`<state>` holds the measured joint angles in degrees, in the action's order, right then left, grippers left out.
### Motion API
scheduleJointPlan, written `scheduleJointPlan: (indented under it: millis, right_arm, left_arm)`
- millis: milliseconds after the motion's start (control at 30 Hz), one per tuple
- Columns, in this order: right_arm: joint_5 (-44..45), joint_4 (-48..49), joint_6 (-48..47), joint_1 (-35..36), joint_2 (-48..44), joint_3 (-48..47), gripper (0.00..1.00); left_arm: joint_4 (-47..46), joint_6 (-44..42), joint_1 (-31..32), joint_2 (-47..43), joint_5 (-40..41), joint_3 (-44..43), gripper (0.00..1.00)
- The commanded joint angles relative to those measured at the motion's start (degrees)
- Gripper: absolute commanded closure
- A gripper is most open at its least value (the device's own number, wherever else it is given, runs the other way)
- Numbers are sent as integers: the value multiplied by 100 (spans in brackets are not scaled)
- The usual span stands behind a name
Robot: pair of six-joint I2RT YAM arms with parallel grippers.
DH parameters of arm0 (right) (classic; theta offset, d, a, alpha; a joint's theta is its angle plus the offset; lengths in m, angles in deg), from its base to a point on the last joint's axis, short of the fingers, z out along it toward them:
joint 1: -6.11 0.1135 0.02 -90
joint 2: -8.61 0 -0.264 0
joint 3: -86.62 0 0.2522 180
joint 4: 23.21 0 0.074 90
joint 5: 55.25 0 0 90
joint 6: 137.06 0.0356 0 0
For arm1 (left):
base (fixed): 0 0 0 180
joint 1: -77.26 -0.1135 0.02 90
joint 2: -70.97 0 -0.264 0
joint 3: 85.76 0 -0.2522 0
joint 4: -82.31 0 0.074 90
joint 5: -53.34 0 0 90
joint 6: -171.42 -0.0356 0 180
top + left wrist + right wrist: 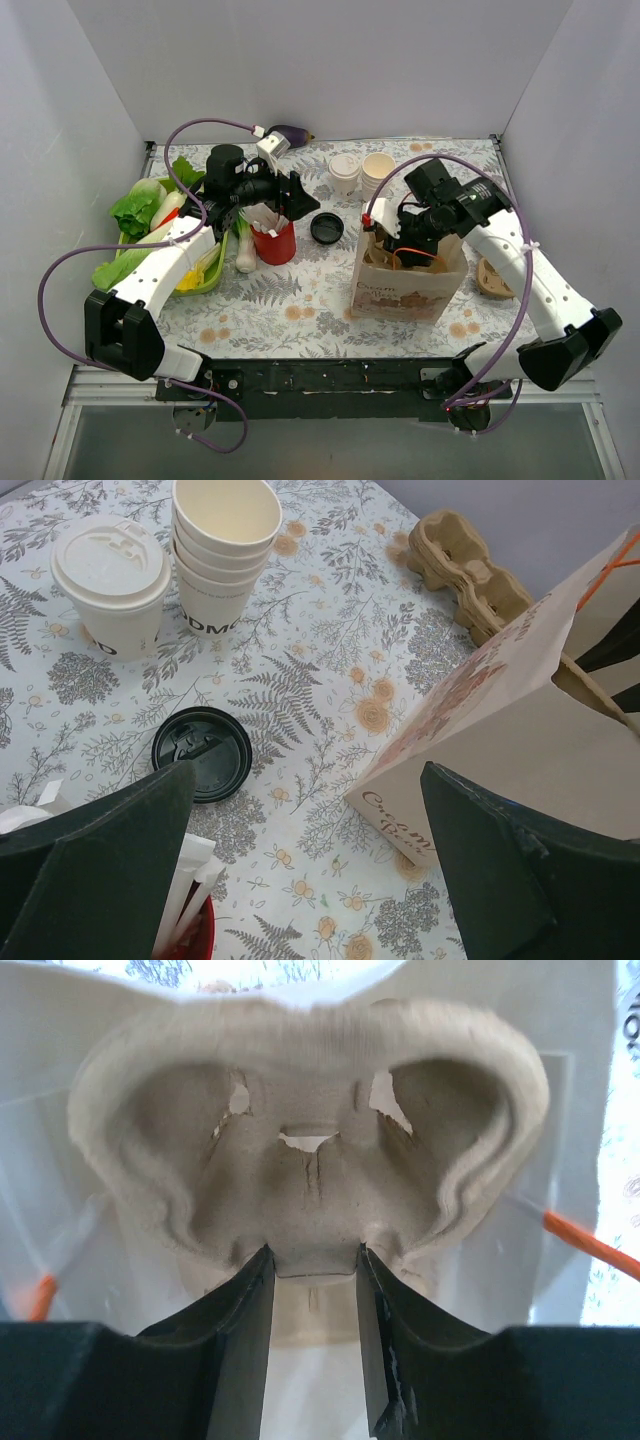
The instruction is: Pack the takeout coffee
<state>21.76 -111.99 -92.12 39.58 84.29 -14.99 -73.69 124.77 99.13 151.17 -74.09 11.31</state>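
The lidded cup [110, 580] stands upright, upper right of the spread left gripper [308, 790], the nearer one. The right gripper [312, 1270] pinches a cardboard tray [310, 1150].

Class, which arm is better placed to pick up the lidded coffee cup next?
Left. The left tool is open and empty, with the lidded coffee cup in its camera view. The right tool is shut on the cup carrier in the paper bag.
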Motion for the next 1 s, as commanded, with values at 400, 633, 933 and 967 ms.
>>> scheduleJointPlan:
  millis: [400, 633, 933, 967]
  right_arm:
    - [720, 5, -521, 19, -422, 682, 99]
    - [921, 5, -635, 19, -352, 980, 99]
    - [817, 233, -627, 28, -343, 1341, 99]
    - [738, 295, -610, 28, -352, 1367, 99]
  left_arm:
    - [-92, 24, 19, -172, -115, 0, 3]
    - [-145, 85, 19, -128, -151, 0, 3]
    - [-233, 155, 19, -154, -177, 52, 3]
    - [-242, 173, 11, -145, -220, 61, 3]
